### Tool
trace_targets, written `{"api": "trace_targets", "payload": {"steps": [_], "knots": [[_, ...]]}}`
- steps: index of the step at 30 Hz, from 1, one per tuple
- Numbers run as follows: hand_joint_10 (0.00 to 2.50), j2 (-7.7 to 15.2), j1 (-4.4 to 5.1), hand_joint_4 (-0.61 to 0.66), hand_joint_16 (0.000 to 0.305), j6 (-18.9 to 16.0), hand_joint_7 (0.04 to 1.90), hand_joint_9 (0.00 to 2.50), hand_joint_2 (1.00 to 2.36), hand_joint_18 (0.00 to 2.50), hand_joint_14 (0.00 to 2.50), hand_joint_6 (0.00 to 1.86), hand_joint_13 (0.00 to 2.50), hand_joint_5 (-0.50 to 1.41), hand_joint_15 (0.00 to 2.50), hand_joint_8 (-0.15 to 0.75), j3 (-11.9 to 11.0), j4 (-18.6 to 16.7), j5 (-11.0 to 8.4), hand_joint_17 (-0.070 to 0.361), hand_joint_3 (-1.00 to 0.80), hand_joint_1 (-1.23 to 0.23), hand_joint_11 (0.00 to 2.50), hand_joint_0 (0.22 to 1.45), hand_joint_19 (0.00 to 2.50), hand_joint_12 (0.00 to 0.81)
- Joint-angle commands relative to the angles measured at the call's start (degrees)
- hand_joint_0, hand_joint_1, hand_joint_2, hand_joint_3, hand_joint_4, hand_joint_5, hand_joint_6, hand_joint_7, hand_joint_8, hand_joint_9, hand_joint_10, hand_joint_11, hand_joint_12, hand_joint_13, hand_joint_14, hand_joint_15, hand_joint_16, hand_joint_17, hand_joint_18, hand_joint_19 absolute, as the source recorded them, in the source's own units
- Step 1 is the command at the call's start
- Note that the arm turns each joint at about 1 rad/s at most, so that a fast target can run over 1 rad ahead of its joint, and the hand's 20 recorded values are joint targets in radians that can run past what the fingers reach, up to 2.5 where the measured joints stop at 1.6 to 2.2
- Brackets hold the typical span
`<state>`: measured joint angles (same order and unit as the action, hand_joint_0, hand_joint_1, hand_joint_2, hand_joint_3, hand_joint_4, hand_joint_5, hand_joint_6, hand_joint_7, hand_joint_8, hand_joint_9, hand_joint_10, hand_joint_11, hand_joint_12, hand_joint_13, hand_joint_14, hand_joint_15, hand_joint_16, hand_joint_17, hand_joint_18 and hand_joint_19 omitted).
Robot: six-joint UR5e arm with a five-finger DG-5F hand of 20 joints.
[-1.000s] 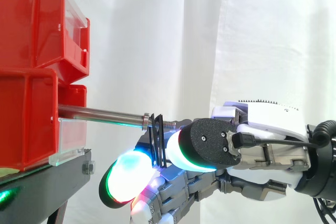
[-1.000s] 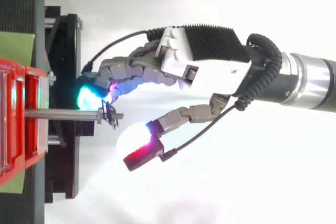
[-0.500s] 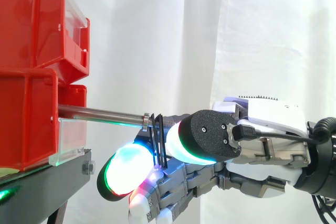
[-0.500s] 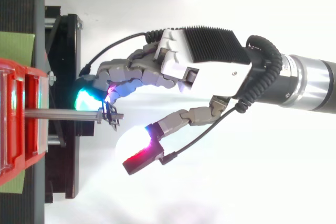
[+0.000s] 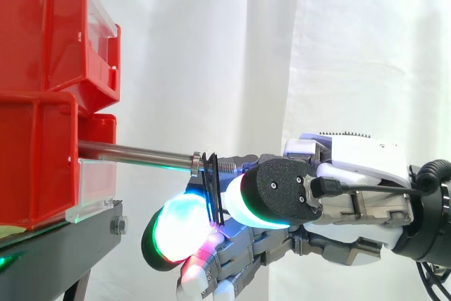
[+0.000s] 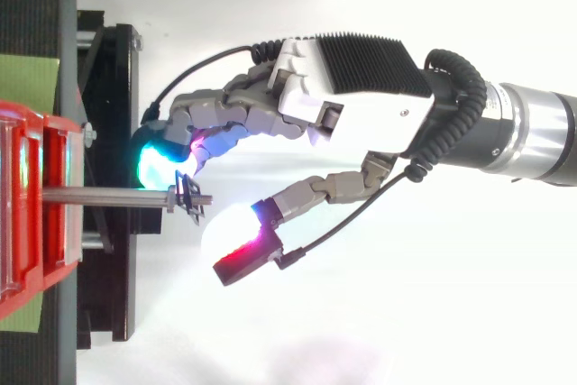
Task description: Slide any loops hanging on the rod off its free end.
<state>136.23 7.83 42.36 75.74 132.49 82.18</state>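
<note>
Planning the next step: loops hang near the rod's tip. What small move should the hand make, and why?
Probably pull the hand slightly away from the red bins, along the rod. The black loops hang just short of its free end, with the hand beside them, so a short pull may slide them off.

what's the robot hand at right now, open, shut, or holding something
robot hand: cannot be told; it sits at the black loops on the rod's free end, but a grip on them is not clear.
</note>
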Motion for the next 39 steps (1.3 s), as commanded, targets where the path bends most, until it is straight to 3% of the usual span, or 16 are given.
{"api": "trace_targets", "payload": {"steps": [1,7,26,39], "knots": [[0.01,0.0,-0.19,0.16,0.038,0.0,1.25,0.86,1.01,0.82,0.01,0.5,0.85,-0.13,0.14,0.253,0.03,0.05,0.26,0.086,-0.43,-0.65,0.3,0.58,0.41,0.262],[0.01,0.0,-0.28,0.15,0.038,0.0,1.3,0.86,1.01,0.82,0.01,0.51,0.84,-0.13,0.14,0.253,0.03,0.05,0.26,0.086,-0.43,-0.65,0.29,0.58,0.41,0.263],[0.01,0.0,-0.28,0.14,0.038,0.0,1.0,0.86,1.01,0.81,0.0,0.74,0.84,-0.18,0.14,0.252,0.03,0.05,0.26,0.085,-0.39,-0.66,0.31,0.59,0.41,0.261],[0.01,0.0,-0.36,0.09,0.038,0.0,0.98,0.86,1.01,0.81,0.01,0.87,0.83,-0.2,0.14,0.259,-0.06,0.05,0.35,0.085,-0.33,-0.66,0.33,0.59,0.41,0.26]]}}
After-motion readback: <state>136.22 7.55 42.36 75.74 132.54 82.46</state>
